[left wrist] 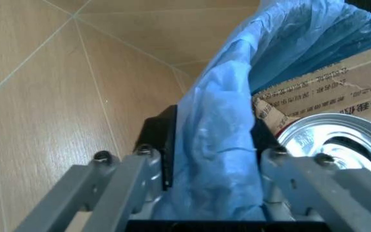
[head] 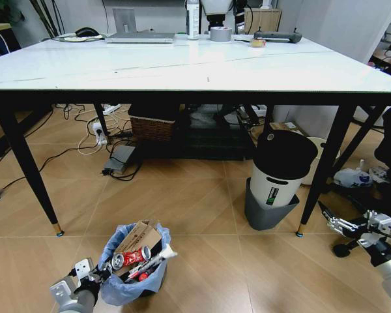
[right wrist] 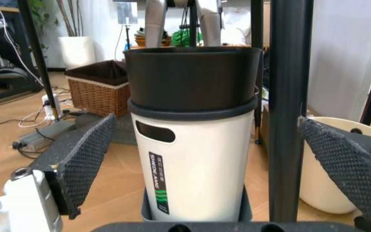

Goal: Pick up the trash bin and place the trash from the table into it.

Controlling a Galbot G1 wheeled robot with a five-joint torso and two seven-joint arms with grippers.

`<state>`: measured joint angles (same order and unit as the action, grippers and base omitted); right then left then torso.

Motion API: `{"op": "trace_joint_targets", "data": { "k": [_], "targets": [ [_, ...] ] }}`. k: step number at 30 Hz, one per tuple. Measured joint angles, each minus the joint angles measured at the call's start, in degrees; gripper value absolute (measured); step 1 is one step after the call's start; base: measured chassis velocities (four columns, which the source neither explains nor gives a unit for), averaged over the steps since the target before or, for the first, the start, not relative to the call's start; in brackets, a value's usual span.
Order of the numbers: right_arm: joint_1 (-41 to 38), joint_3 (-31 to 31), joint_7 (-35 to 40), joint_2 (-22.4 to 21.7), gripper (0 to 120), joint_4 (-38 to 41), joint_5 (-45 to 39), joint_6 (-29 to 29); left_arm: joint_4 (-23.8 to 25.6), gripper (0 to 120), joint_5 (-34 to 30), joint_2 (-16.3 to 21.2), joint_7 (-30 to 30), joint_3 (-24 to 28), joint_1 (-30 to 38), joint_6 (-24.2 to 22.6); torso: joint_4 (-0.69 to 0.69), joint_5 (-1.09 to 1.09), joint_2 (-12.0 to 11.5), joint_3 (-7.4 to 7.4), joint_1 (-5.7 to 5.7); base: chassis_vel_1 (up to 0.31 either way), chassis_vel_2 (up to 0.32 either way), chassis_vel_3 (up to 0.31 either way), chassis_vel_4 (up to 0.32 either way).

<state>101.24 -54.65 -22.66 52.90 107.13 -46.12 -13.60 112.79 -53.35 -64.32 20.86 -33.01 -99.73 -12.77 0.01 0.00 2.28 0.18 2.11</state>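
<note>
Left gripper (left wrist: 214,159) pinches the trash bin (head: 135,264) rim (floor-level, trash (head: 138,251) inside); right gripper (right wrist: 218,159) spread.

Bare floor (head: 195,215) lies open under the table (head: 182,68); its right legs (head: 326,169) and a white cylinder (head: 280,176) crowd the right side.

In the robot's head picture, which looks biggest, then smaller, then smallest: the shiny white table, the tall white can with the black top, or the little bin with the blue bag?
1. The glossy white table with thin black legs looks by far the biggest.
2. The white cylinder with black top and grey base.
3. The small round trash bin lined with light-blue plastic, held by the left gripper.

The bin sits nearer the camera, so ranks two and three are unsure.
</note>
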Motion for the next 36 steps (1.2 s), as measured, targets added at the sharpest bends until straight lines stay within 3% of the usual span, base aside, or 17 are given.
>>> {"op": "trace_joint_targets", "data": {
  "k": [10,14,18,20,36],
  "targets": [
    [0.00,0.00,0.00,0.00,100,0.00,0.00,0.00,0.62,57,0.50,0.00,-0.26,-0.21,-0.44,0.12,0.00,0.00,0.00,0.00,0.00,0.000,0.000,0.000,0.000],
    [0.00,0.00,0.00,0.00,100,0.00,0.00,0.00,0.89,79,0.83,0.02,-0.57,-0.50,-0.57,0.31,0.00,0.00,0.00,0.00,0.00,0.000,0.000,0.000,0.000],
    [0.00,0.00,0.00,0.00,100,0.00,0.00,0.00,0.96,87,1.10,-0.06,-0.66,-0.54,-0.66,0.42,0.00,0.00,0.00,0.00,0.00,0.000,0.000,0.000,0.000],
    [0.00,0.00,0.00,0.00,100,0.00,0.00,0.00,1.34,97,1.35,-0.11,-0.73,-0.55,-0.84,0.47,0.00,-0.02,0.00,0.00,0.00,0.000,0.000,0.000,0.000],
    [0.00,0.00,0.00,0.00,100,0.00,0.00,0.00,3.98,100,6.96,-0.42,-2.71,-1.81,-2.22,3.30,0.00,0.00,0.00,0.00,0.00,0.000,0.000,0.000,0.000]
  ]
}}
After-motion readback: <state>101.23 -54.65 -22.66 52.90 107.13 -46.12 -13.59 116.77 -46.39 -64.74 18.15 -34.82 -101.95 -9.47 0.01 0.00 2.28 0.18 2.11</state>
